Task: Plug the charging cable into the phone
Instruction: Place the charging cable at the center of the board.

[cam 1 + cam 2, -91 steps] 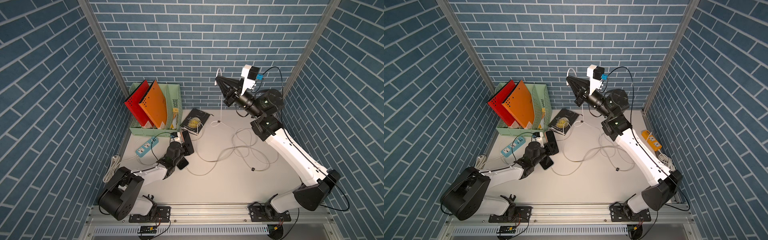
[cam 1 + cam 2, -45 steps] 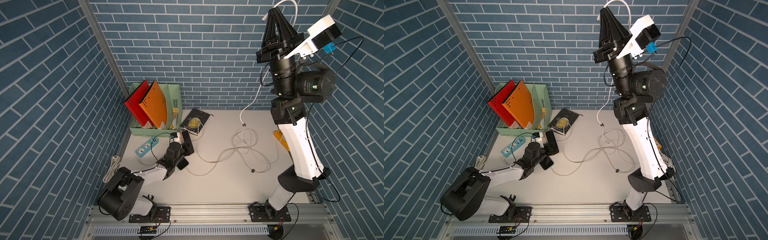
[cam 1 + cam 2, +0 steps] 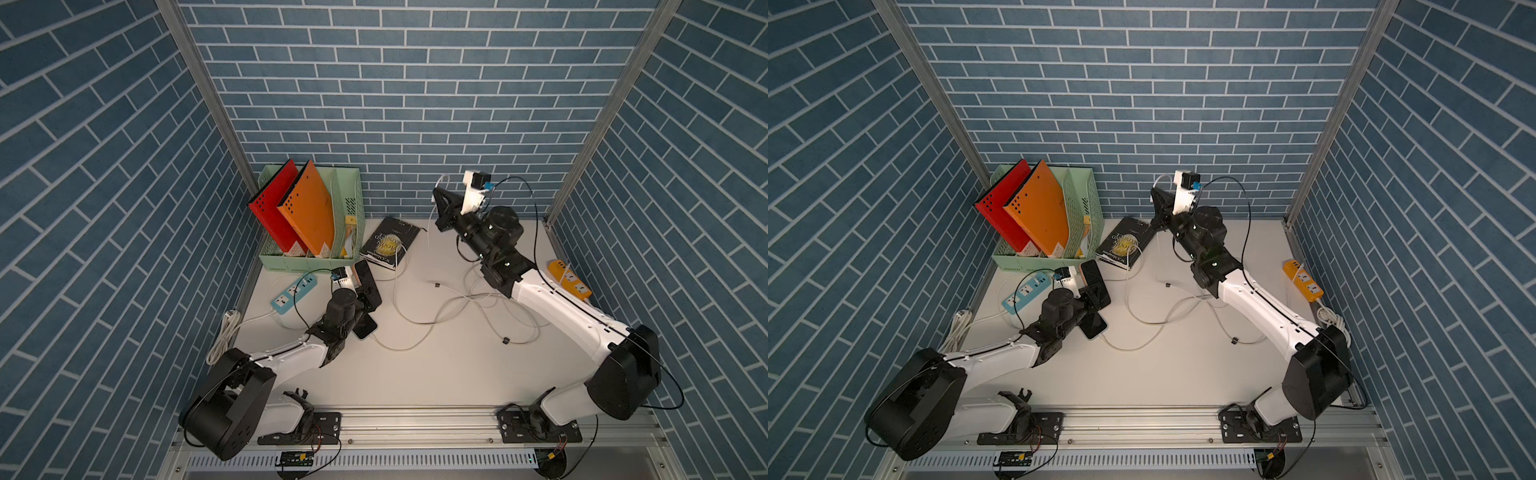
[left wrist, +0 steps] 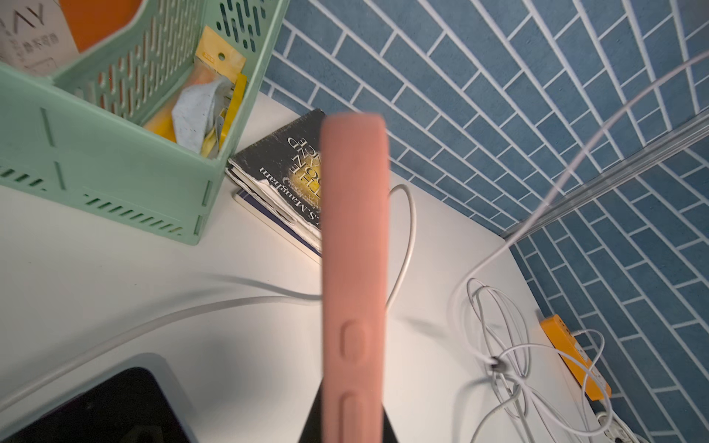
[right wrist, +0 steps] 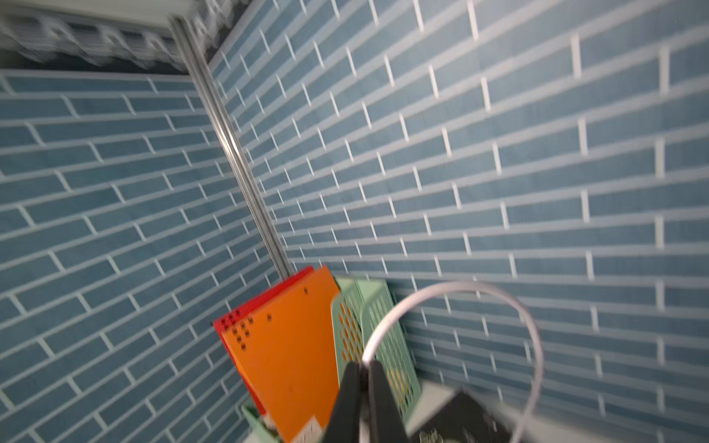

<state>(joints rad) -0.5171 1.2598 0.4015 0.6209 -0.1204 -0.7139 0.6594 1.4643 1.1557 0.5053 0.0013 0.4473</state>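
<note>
The left arm lies low over the table [image 3: 415, 382] from its near-left base, forearm reaching far and right. The left gripper [image 3: 370, 293] is clamped on the lower part of the phone [image 3: 363, 272], which is held tilted just near of the green file rack [image 3: 307, 262]. In the left wrist view the phone's pink-cased edge fills the middle, buttons showing. The right arm stretches from its near-right base toward the far wall with the wrist raised. The right gripper [image 3: 436, 196] points left and up, its fingers [image 5: 347, 387] pinched together on the charging cable [image 5: 460, 284], which arcs in a loop past the tips, hangs down and joins a loose tangle on the table's right half, well apart from the phone. A second phone [image 3: 365, 329] lies flat, screen up, just near of the left gripper; a white lead curves away beside it, and I cannot tell whether it is plugged in. A dark book [image 3: 388, 241] lies right of the rack, a blue power strip [image 3: 291, 293] left of the left gripper, an orange power strip [image 3: 569, 280] by the right wall. The rack's left compartments hold a red folder [image 3: 268, 210] and an orange folder [image 3: 309, 208], both leaning left. Its rightmost compartment holds a yellow packet [image 4: 220, 53].
</note>
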